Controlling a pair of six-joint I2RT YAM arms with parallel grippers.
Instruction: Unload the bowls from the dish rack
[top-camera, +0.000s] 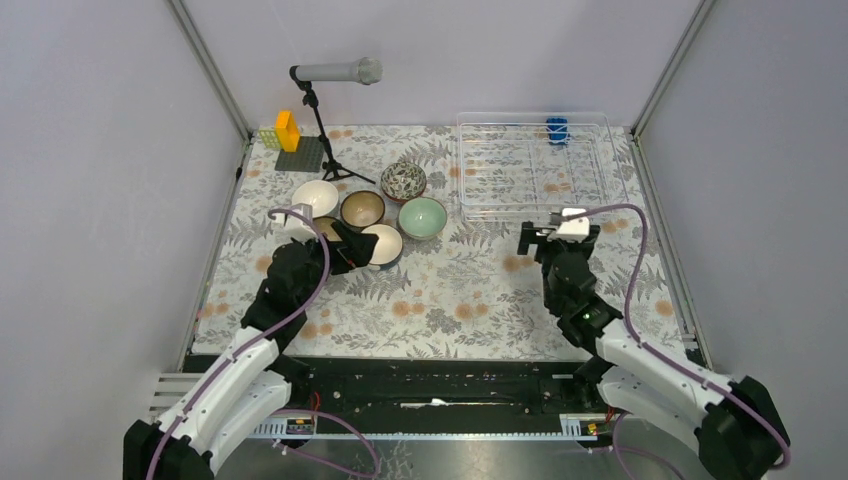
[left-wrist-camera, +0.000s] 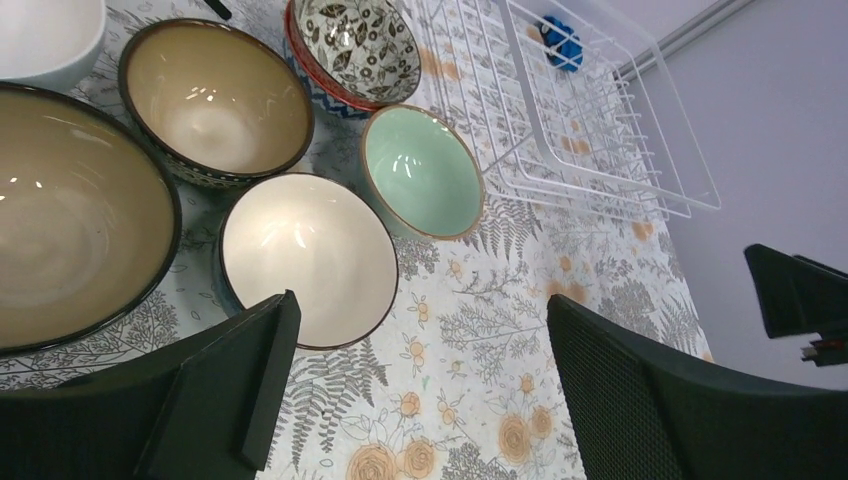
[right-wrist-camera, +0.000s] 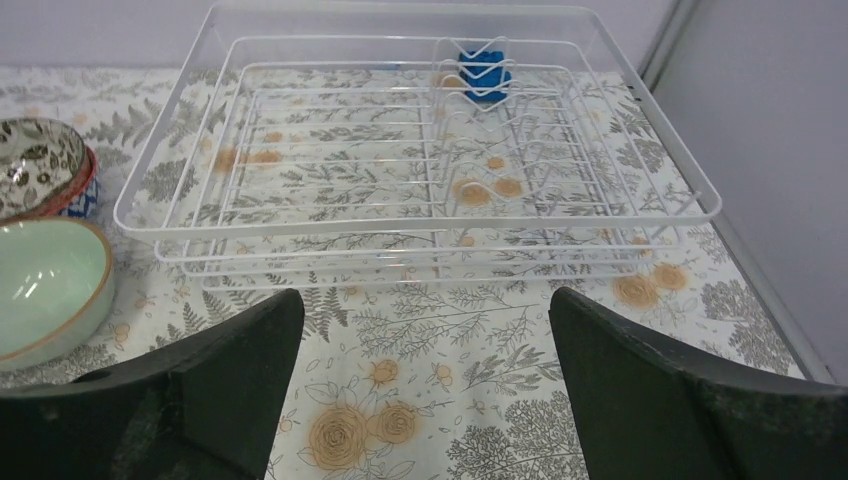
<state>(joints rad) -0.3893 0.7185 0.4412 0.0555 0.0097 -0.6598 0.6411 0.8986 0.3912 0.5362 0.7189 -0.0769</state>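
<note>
The dish rack (top-camera: 533, 165) stands at the back right and holds no bowl that I can see. Several bowls sit together on the cloth left of it: white (top-camera: 315, 197), tan-lined (top-camera: 362, 209), floral (top-camera: 403, 181), mint green (top-camera: 422, 217) and cream-lined (top-camera: 383, 244). My left gripper (top-camera: 352, 248) is open above the left edge of the cream-lined bowl (left-wrist-camera: 305, 255), with only cloth between its fingers (left-wrist-camera: 420, 390). My right gripper (top-camera: 553, 238) is open in front of the rack's near rim (right-wrist-camera: 400, 222), holding nothing (right-wrist-camera: 425, 370).
A small blue thing (right-wrist-camera: 484, 68) stands in the rack's far wire holder. A microphone on a stand (top-camera: 335, 72) and a yellow block (top-camera: 288, 130) on a grey plate are at the back left. Grey walls close in both sides.
</note>
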